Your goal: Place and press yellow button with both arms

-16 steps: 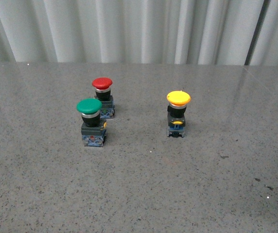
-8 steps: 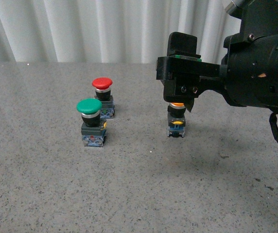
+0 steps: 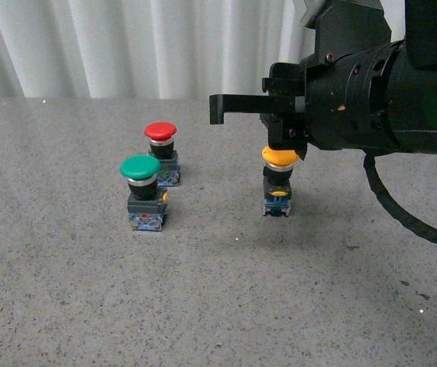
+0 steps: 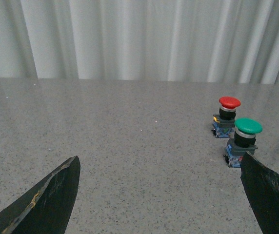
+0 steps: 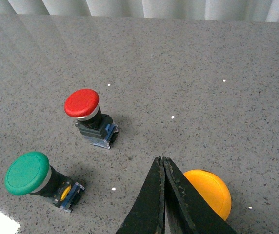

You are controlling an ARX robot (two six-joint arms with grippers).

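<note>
On the gray table (image 3: pixel 203 306), the big right arm (image 3: pixel 386 99) blocks some curtain (image 3: pixel 127 46). Its right claw (image 5: pixel 162 163), pressed together, hangs maybe just above the yellow button (image 3: pixel 280 158). The left claw (image 4: pixel 160 158) is spread wide. The green button (image 3: pixel 141 172) has yellow at 3 o'clock and the red button (image 3: pixel 161 134) at 1.

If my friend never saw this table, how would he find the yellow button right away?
On the grey speckled table before the white curtain, look right, just under the big black right arm. The yellow button stands there alone, while the green button and red button huddle further left; its cap is yellow.
</note>
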